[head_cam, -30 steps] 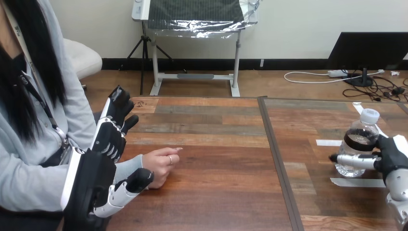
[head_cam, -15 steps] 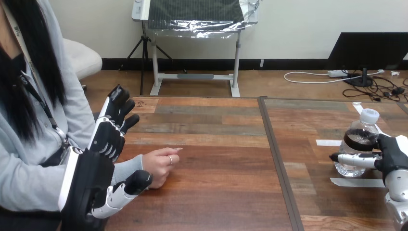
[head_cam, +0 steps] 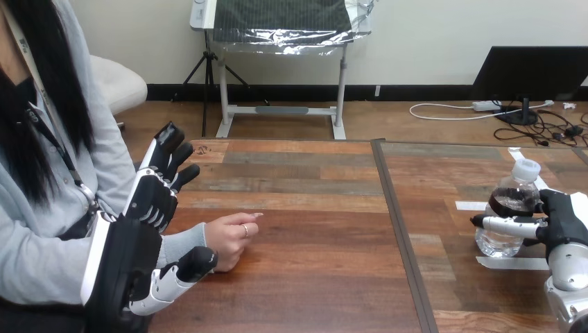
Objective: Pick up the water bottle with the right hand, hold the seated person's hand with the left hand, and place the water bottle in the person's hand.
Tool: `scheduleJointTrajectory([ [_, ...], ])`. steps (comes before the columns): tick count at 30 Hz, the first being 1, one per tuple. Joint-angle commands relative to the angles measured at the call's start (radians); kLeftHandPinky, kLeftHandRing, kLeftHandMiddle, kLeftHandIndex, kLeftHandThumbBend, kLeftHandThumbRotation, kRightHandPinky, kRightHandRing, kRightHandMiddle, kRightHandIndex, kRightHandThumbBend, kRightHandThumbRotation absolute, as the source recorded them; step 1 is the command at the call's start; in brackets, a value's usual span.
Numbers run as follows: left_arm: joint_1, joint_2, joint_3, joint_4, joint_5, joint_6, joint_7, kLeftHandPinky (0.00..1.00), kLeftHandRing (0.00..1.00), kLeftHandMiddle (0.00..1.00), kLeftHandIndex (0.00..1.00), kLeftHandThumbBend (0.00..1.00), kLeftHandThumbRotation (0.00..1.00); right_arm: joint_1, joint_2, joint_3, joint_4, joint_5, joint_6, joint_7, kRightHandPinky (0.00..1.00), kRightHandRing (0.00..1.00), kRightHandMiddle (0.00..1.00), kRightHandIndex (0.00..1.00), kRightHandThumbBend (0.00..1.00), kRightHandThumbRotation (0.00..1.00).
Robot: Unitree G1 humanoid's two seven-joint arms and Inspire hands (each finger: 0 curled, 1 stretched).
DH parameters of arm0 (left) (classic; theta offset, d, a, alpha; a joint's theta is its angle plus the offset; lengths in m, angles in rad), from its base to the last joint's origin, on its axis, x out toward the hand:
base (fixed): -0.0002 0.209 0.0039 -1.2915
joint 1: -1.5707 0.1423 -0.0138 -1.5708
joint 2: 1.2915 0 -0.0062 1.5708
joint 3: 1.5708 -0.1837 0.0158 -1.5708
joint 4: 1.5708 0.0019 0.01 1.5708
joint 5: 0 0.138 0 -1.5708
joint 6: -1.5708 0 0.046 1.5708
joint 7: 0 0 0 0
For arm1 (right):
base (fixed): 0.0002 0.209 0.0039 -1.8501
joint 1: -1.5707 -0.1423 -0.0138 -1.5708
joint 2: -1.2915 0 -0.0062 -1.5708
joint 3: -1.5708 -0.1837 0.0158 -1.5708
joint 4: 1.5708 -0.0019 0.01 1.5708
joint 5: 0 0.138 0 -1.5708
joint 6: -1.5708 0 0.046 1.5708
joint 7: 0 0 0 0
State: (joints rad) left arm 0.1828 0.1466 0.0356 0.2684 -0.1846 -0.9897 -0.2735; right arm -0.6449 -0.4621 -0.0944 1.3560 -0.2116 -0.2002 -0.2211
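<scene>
Water bottle [head_cam: 509, 201]: clear, white cap, dark label, tilted, table's [head_cam: 312, 277] right edge; right hand [head_cam: 563, 222] closing round it. Left hand [head_cam: 149, 201] spread.

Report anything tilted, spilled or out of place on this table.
Nothing stands out. The water bottle is capped, with no spill around it, and leans only slightly in the right hand's closing grip. The left hand is open beside the person's hand, which rests on the table.
</scene>
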Motion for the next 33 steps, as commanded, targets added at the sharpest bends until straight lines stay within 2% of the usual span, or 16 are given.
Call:
scheduleJointTrajectory([
  [1,-0.032,0.006,0.007,-0.02,-0.003,-0.013,-0.006,0.87,0.94,0.97,0.95,1.0,0.68,-0.033,0.011,-0.03,-0.01,0.027,-0.032,-0.02,0.49,0.55,0.63,0.65,0.8,0.0],
  [11,-0.032,0.002,0.01,-0.017,0.006,-0.018,-0.005,0.86,0.94,0.96,0.95,1.0,0.68,-0.039,0.023,-0.046,-0.013,0.044,-0.039,-0.038,0.48,0.54,0.6,0.62,0.78,0.0],
  [14,-0.03,0.002,0.009,-0.019,0.005,-0.014,-0.005,0.85,0.93,0.96,0.94,1.0,0.68,-0.044,0.031,-0.058,-0.016,0.057,-0.041,-0.038,0.47,0.53,0.59,0.61,0.78,0.0],
  [20,-0.038,0.004,0.006,-0.006,-0.001,-0.022,-0.013,0.84,0.93,0.96,0.94,1.0,0.68,-0.048,0.035,-0.059,-0.019,0.062,-0.056,-0.038,0.46,0.52,0.59,0.61,0.76,0.0],
  [29,-0.034,0.007,0.002,-0.011,-0.008,-0.003,-0.024,0.84,0.94,0.97,0.94,1.0,0.68,-0.061,0.048,-0.073,-0.026,0.08,-0.079,-0.027,0.44,0.5,0.58,0.6,0.76,0.0],
  [33,-0.035,0.01,0.015,-0.009,0.03,-0.004,-0.012,0.85,0.94,0.97,0.95,1.0,0.68,-0.067,0.054,-0.079,-0.029,0.087,-0.093,-0.018,0.43,0.5,0.58,0.6,0.75,0.0],
])
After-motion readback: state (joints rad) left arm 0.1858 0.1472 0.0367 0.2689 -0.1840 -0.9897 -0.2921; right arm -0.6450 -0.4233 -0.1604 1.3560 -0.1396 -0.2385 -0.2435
